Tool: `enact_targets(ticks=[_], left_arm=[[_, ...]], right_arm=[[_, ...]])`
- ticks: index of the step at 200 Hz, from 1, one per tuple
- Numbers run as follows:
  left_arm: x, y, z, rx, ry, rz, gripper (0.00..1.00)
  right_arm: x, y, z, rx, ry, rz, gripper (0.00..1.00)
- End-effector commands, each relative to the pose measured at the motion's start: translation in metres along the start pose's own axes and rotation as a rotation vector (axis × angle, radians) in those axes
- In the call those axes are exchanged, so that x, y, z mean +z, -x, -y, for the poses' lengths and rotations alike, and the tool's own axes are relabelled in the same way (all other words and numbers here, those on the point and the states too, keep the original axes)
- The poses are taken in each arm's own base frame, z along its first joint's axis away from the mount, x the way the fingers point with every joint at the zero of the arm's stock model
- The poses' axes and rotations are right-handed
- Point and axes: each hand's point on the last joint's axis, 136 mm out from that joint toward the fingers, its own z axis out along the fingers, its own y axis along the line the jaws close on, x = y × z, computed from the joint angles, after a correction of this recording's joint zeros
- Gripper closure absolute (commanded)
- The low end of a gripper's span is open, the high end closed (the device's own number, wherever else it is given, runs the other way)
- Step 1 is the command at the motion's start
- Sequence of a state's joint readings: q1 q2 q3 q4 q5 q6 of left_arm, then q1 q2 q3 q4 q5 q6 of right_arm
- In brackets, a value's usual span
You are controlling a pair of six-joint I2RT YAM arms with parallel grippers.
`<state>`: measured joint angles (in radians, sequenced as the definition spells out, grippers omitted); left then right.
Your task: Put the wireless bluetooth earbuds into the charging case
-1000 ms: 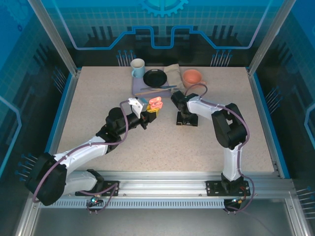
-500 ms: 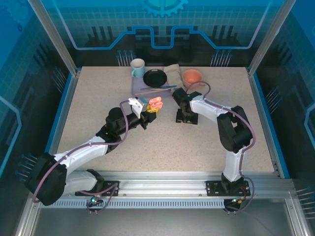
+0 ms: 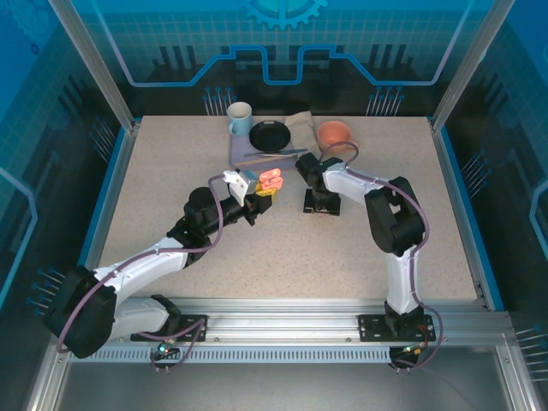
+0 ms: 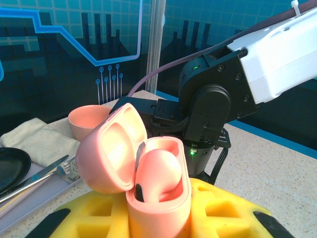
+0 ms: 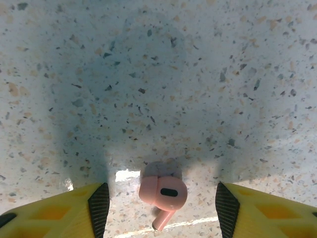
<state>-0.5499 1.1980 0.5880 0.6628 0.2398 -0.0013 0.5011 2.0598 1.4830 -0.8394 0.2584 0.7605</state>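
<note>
Left end effector (image 3: 259,195): clamped on open salmon-pink charging case (image 4: 158,188), mid-bench; right end effector (image 5: 162,201): jaws parted, straddling one salmon-pink earbud (image 5: 163,192) on speckled bench (image 5: 198,74), fingers clear of it. Bare surface all round it; mug (image 3: 240,118), black plate (image 3: 271,135), pink bowl (image 3: 334,133) line far edge.

Speckled beige table (image 3: 282,248) enclosed by blue circuit-patterned walls (image 3: 282,51) and aluminium posts (image 3: 97,68).
</note>
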Motion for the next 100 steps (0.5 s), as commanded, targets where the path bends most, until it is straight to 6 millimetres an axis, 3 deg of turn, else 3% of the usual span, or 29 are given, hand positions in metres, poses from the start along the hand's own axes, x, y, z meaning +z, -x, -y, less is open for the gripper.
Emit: enact_targets(ticks=[1,100], left_arm=[[0.0029,0.0216,0.0015,0.007,-0.016,0.061,1.00],[0.0050,0.0227,0.0013,0.008,-0.019,0.058,1.00]], right_arm=[[0.0054,-0.0010,0.0094,0.022,-0.039,-0.020,0.39],[0.0097,-0.0029,0.0120,0.023,-0.046,-0.034,0.41]])
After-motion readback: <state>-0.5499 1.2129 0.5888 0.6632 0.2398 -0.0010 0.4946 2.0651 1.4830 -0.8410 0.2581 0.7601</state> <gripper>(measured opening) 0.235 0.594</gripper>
